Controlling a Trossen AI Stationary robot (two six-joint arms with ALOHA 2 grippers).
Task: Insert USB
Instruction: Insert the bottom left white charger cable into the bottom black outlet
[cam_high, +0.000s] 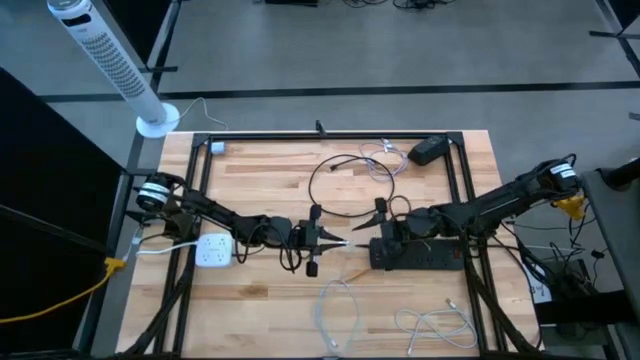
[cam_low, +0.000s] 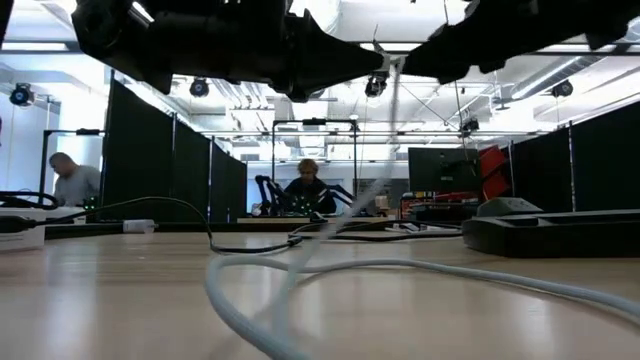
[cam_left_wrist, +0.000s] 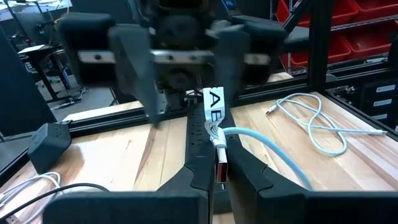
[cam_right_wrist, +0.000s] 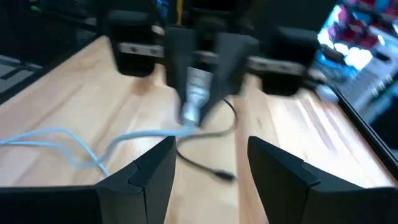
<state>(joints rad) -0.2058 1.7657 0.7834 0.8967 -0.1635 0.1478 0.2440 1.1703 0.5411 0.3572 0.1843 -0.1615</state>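
Landmark: black power strip (cam_high: 418, 256), on the counter (cam_high: 260, 310) under my right arm.
Left tool (cam_high: 322, 240): just off the strip's end on the side of the white hub (cam_high: 213, 250), clenched on the USB plug (cam_left_wrist: 221, 169). Plug is pinched between the fingers, light blue cable (cam_left_wrist: 273, 149) trailing off it, tag reading "AE" just behind.
Right tool (cam_high: 368, 223): between the left tool and the strip, facing the left one. Fingers apart in its wrist view, nothing in them that I can see.
USB: off the counter, in the gap between the two tools, near the strip's end.
Step, my read: lining the plug up ahead of insertion or a handover. Can't see the target port from here.
Do it well: I'd keep the left grip firm, square the plug's flat face to the opening, advance slow and straight, no side load.
Cable: slack loop lies on the counter away from the strip; I'd watch for drag twisting the plug.
Risk: right wrist view is blurred, so I wouldn't trust it for fine alignment.
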